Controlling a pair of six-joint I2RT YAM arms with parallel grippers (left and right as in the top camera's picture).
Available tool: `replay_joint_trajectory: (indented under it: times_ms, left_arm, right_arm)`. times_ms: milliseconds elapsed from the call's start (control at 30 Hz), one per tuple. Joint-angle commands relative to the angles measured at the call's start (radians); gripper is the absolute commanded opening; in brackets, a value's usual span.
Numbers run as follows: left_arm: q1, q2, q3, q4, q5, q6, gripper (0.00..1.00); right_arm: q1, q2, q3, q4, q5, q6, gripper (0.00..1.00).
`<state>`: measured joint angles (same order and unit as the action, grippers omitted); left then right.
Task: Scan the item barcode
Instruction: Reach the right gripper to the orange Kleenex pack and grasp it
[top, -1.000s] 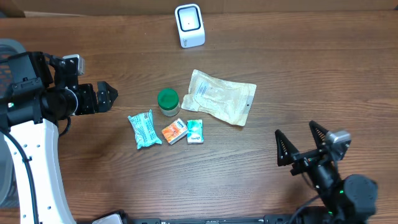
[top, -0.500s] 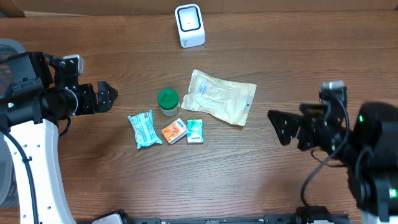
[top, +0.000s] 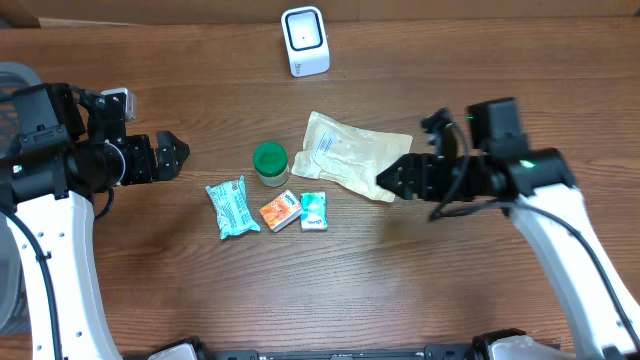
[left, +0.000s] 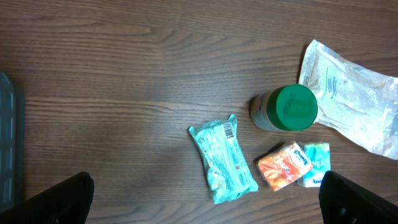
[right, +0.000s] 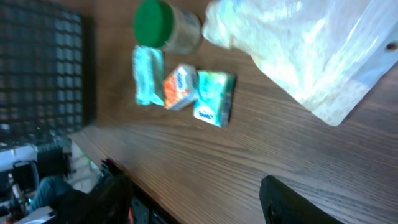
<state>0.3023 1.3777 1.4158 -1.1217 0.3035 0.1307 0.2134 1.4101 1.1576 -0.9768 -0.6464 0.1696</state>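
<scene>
Right gripper (top: 392, 180), swung in from 5 o'clock, is high above the 4 o'clock corner of the pouch (top: 352, 152), jaws apart, narrowing, empty; left gripper (top: 172, 155) idles, jaws spread. Pickup likely next.

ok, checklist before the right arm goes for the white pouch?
1. Jaws of right gripper apart, nothing between them: ok.
2. Contact between right gripper and white pouch: none; it is high above the pouch's right edge.
3. Visible barcode on white pouch: cannot tell.
4. View of scanner uncovered, apart from the items: ok.
5. Position of left gripper: open, off to the side of the items: ok.
6. Gap between green-lidded jar and white pouch: cannot tell.
</scene>
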Motion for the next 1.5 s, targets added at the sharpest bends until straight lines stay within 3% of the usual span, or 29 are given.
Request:
replay_joint_trajectory:
  times_ms: [0, 233, 433, 700, 933, 1300, 1467]
  left_arm:
    - [-0.004, 0.003, 0.005, 0.0, 0.001, 0.014, 1.0]
    - [-0.004, 0.003, 0.005, 0.0, 0.001, 0.015, 1.0]
    - [-0.003, 0.003, 0.005, 0.0, 0.0, 0.015, 1.0]
    - [-0.003, 0.003, 0.005, 0.0, 0.001, 0.015, 1.0]
    - [-0.004, 0.003, 0.005, 0.0, 0.001, 0.015, 1.0]
    - [-0.004, 0.003, 0.005, 0.0, 0.001, 0.015, 1.0]
    - [-0.004, 0.003, 0.005, 0.0, 0.001, 0.014, 1.0]
  right_arm:
    - [0.077, 0.088, 0.022, 0.028, 0.101, 0.053, 0.66]
    - [0.269, 0.222, 0.022, 0.138, 0.275, 0.218, 0.63]
    - [0.411, 0.311, 0.021, 0.298, 0.307, 0.35, 0.48]
    - [0.466, 0.389, 0.021, 0.471, 0.351, 0.511, 0.47]
    - [0.518, 0.393, 0.02, 0.483, 0.354, 0.706, 0.47]
    - [0.731, 0.401, 0.02, 0.483, 0.678, 1.094, 0.47]
    - [0.762, 0.434, 0.02, 0.552, 0.724, 1.102, 0.47]
